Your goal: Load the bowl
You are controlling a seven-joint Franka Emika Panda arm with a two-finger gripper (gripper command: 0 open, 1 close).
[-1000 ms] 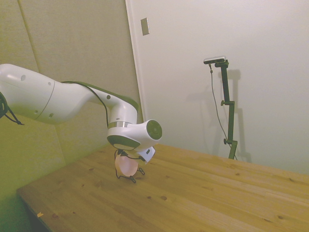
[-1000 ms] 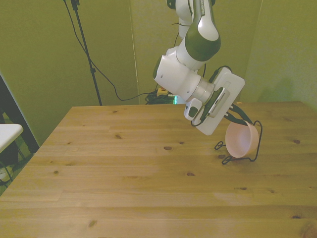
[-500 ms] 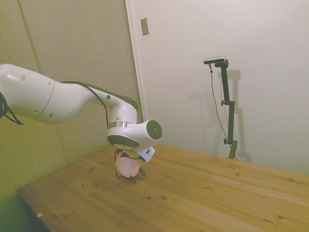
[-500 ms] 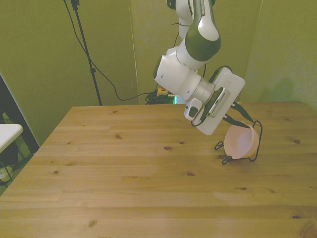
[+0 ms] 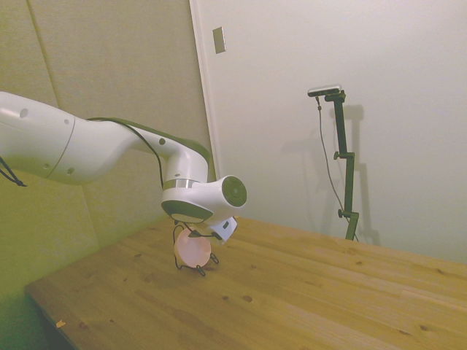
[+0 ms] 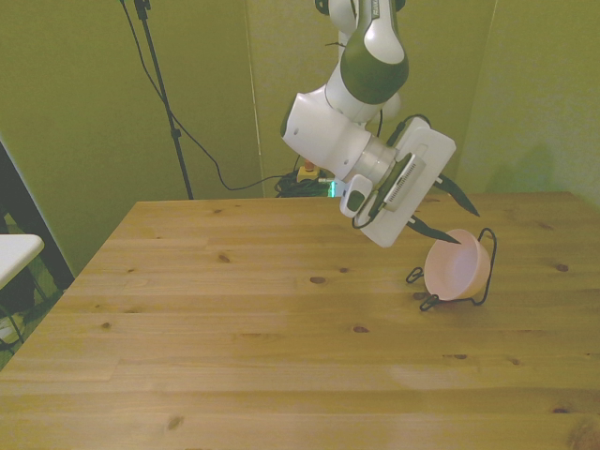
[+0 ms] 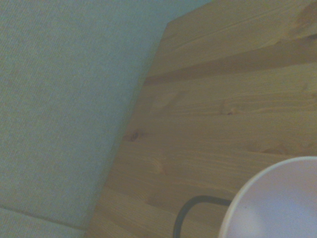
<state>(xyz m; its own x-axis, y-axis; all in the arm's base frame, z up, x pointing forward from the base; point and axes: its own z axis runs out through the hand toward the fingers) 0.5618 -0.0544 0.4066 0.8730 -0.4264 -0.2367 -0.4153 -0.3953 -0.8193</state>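
Just below the gripper (image 6: 448, 217), the bowl (image 6: 457, 268) is seen tipped on edge in the black wire rack (image 6: 486, 246) on the wooden table (image 6: 234, 328). Fingers are spread apart, nothing gripped; lower fingertip near the bowl's rim.

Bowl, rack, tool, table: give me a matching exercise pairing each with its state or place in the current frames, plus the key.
Things:
1. bowl
2. rack
3. tool
4. table

States:
A. open, fingers spread, just above the bowl's rim
B. wooden, bears the rack
C. pale pink, tilted on its side in the wire frame
D. thin black wire, standing on the table at the front view's right

Pairs: 1-C, 2-D, 3-A, 4-B
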